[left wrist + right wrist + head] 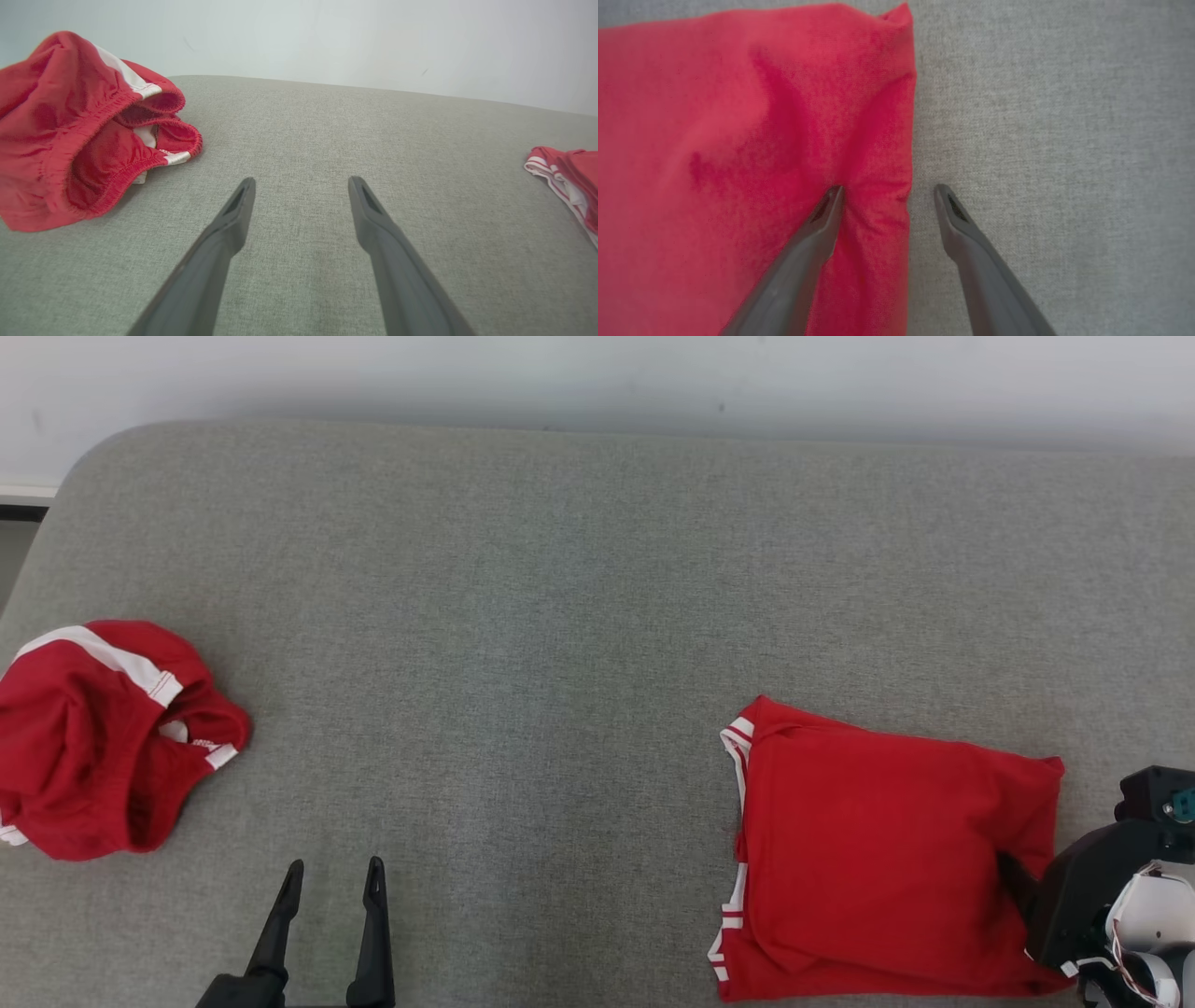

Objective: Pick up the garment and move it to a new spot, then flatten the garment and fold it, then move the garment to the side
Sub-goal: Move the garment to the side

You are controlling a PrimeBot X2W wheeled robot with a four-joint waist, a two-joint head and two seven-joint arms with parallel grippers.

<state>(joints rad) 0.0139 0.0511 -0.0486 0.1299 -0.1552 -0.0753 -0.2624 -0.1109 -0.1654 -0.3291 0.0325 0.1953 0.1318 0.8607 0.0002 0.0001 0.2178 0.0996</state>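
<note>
Head view: the folded garment [887, 859] lies at the right of the grey cushion [560, 569], slightly longer left to right, with its striped trim [736, 747] pointing left. The right gripper [1013, 882] meets its right edge, far nearer than the left gripper [333, 873].

Left wrist view: those fingers are spread and hold nothing, beside a crumpled garment [79, 130] (a second red piece).

Right wrist view: the jaws are parted and straddle that edge, one finger [826, 210] on the cloth, nothing pinched.

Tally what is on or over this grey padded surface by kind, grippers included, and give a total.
Red garments: 2, a crumpled garment and a folded garment
Grippers: 2, left gripper and right gripper
Total: 4
</note>
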